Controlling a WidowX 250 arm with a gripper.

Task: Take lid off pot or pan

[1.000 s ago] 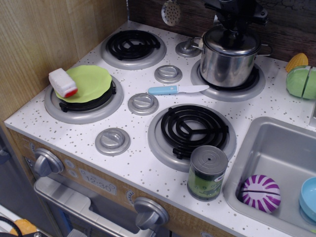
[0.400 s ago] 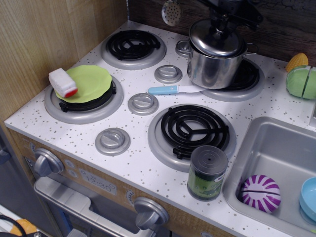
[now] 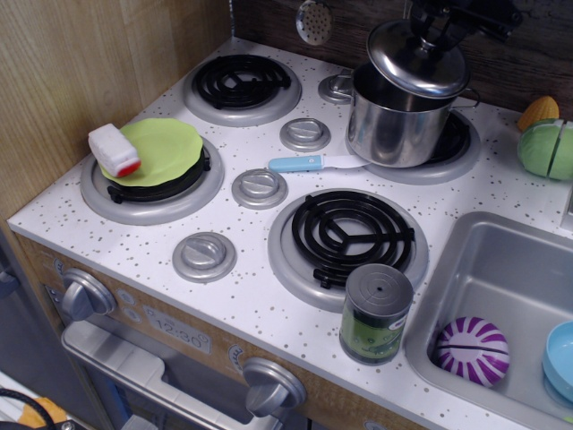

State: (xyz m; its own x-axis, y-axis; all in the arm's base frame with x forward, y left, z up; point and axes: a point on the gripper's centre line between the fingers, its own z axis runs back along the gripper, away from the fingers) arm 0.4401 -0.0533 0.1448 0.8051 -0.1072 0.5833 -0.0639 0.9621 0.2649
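1. Black gripper at top edge, approx 1 o'clock of frame, clenched on the knob of the lid; upper body partly cut off by frame edge.
2. Lid is lifted and tilted, its left side higher; dark gap shows under it at the left rim of the pot. Can't tell if the lid's far edge touches the pot rim.
3. Pot sits on the back-right burner, shifted toward the burner's left edge; a loop handle shows at its 3 o'clock side.
4. Toy knife w/ light-blue handle lies flat at the pot's 8 o'clock, blade tip just beside or under the pot base.
5. Front-right burner w/ black coil at centre; green can w/ grey top stands upright at its 5 o'clock, touching the burner ring.
6. Green plate on front-left burner, approx 9 o'clock of frame; small white bottle w/ red cap lies on the plate's left edge.
7. Sink at 4 o'clock holds a purple-and-white striped ball; blue bowl at the right edge, partly cut off.
8. Green sliced toy veg at 3 o'clock of the pot, well apart.
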